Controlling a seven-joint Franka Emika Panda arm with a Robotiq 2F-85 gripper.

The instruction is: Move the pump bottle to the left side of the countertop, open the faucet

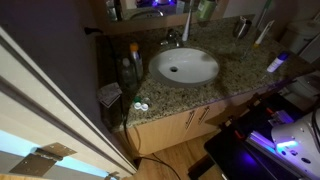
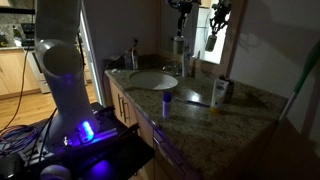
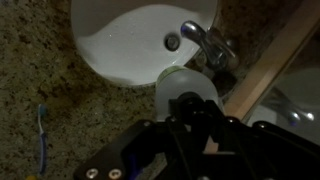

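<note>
My gripper (image 2: 181, 22) hangs near the wall mirror and is shut on the pump head of the pump bottle (image 2: 180, 47). In the wrist view the bottle's pale greenish round body (image 3: 187, 88) shows from above, just under my dark fingers (image 3: 190, 118). It sits over the granite countertop (image 3: 60, 100) between the white basin's rim (image 3: 120, 50) and the wall. The silver faucet (image 3: 205, 45) stands close beside the bottle. In an exterior view the faucet (image 1: 172, 38) is behind the basin (image 1: 185, 66). The bottle is held clear of the counter.
A taller clear bottle with an orange cap (image 1: 132, 62) stands at the counter's end beside the basin. A blue toothbrush (image 3: 42, 130) lies on the granite. A small purple-capped container (image 2: 166, 101) and a white squeeze tube (image 2: 218, 92) stand near the front. The mirror frame (image 3: 262, 68) is close.
</note>
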